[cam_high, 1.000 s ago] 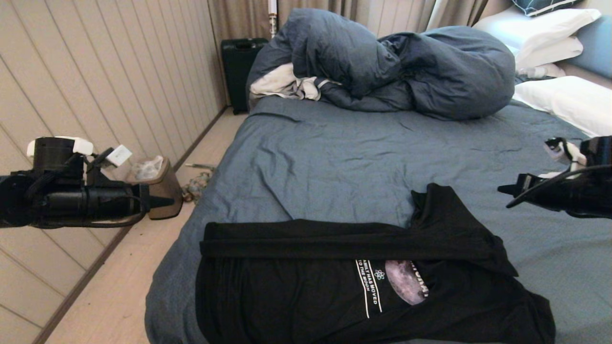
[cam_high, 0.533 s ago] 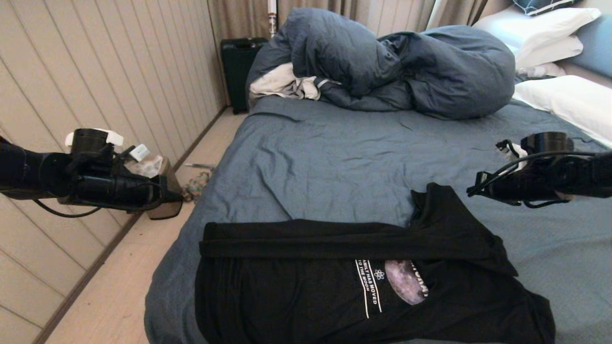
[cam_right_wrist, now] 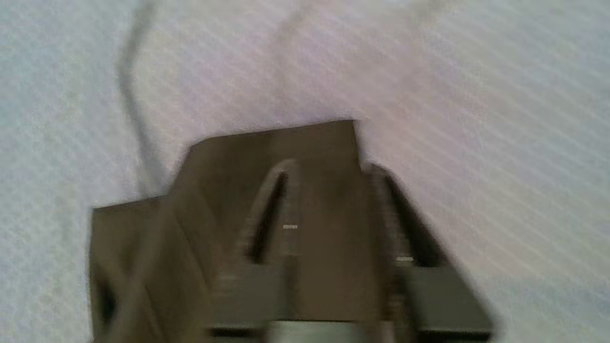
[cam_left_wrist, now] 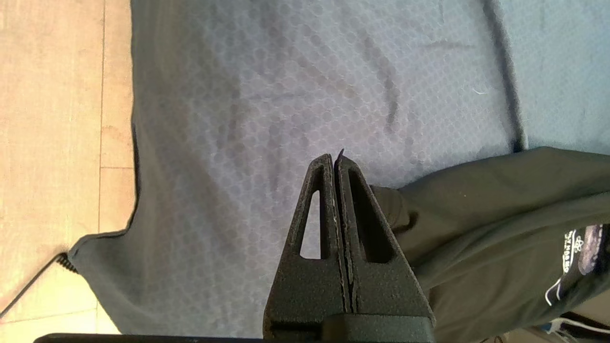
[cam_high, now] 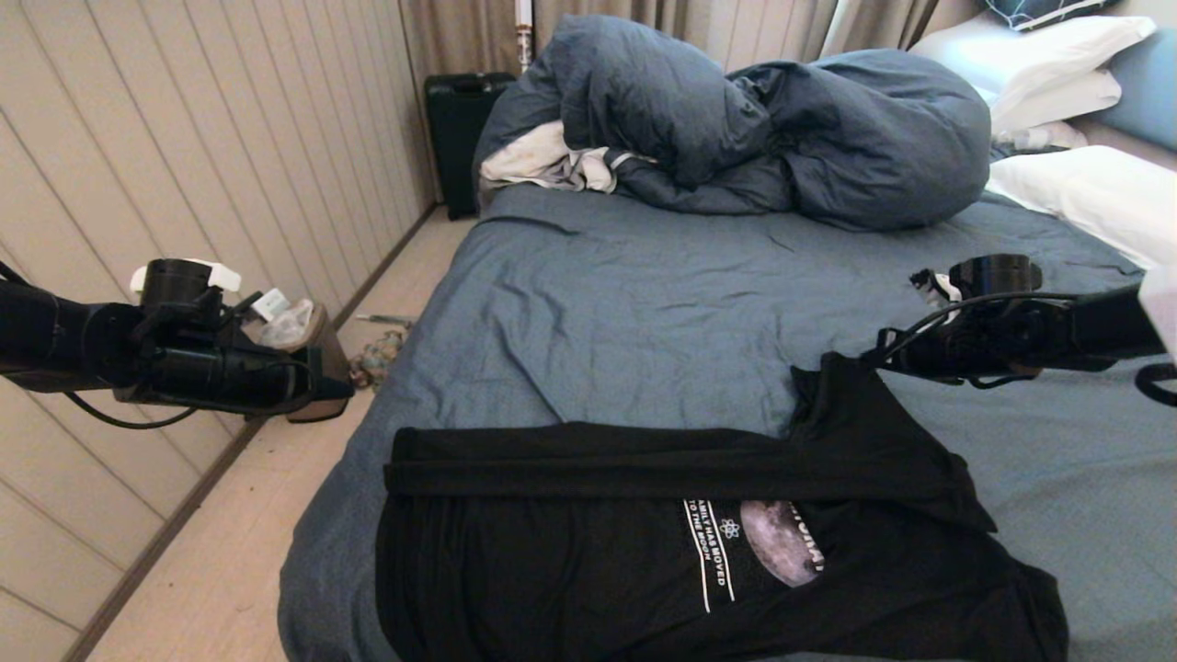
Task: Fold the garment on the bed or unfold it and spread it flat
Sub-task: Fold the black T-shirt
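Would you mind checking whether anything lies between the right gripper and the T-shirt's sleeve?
Nothing visible does. The right gripper hangs just beside the raised sleeve of the T-shirt, with only bare bed sheet around it.

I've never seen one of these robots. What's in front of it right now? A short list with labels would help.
garment: black T-shirt, partly folded, at the near edge of the bed
bed: blue sheet, wrinkled
left gripper: shut, empty, beside the bed over the floor
right gripper: over the T-shirt's far sleeve
far end: bundled duvet, white pillows
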{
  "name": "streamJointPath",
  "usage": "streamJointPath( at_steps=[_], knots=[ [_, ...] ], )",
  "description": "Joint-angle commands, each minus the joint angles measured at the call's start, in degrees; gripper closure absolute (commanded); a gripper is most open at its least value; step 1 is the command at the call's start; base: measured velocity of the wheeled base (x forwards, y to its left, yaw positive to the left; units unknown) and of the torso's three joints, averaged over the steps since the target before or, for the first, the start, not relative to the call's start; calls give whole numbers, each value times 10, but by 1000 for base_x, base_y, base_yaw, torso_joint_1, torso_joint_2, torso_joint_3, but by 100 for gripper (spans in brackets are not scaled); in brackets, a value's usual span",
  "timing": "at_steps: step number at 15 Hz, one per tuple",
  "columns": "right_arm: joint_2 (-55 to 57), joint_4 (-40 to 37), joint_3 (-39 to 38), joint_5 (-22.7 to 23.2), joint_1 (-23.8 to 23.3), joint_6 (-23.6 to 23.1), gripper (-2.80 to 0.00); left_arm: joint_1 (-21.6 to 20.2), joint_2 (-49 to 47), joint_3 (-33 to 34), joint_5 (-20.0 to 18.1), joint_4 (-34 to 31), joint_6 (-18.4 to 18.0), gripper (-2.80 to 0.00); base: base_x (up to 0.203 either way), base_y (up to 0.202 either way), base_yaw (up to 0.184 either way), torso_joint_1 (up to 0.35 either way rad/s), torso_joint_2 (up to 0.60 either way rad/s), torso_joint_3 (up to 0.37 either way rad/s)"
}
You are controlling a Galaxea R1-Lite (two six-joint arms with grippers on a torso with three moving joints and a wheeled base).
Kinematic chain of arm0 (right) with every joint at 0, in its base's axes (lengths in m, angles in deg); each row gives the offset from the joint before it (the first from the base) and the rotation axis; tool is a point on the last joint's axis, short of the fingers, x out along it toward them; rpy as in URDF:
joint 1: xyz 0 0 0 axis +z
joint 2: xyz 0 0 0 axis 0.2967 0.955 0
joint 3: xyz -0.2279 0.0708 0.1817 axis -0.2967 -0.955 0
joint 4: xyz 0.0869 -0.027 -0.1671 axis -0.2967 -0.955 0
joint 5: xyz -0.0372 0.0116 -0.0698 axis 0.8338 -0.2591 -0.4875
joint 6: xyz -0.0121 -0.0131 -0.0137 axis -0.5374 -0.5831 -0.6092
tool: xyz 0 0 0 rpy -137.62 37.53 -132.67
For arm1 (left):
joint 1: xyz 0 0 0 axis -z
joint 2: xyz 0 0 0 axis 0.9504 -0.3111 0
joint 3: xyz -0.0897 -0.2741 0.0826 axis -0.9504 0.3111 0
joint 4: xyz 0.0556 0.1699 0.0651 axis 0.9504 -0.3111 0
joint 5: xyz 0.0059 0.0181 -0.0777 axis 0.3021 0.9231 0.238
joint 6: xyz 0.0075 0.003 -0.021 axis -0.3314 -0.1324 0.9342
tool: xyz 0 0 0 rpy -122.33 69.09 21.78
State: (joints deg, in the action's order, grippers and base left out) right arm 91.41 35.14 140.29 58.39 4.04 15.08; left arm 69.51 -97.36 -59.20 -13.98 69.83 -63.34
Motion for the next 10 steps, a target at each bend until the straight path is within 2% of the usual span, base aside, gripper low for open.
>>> streamJointPath(
  at_steps=[1, 7, 8, 10],
  knots=[
    [10, -1, 8, 0, 5, -6, -280, 0, 1, 0, -3, 0, 1, 0, 0, 0, 0, 0, 0, 0],
    [33, -1, 20, -15, 12, -13, -280, 3, -5, 15, -4, 21, 0, 0, 0, 0, 0, 0, 0, 0],
    [39, 0, 20, -15, 13, -12, 0, 3, -5, 15, -5, 21, 0, 0, 0, 0, 0, 0, 0, 0],
    [43, -1, 25, -14, 14, -11, 0, 3, -5, 16, -5, 23, 0, 0, 0, 0, 0, 0, 0, 0]
  ],
)
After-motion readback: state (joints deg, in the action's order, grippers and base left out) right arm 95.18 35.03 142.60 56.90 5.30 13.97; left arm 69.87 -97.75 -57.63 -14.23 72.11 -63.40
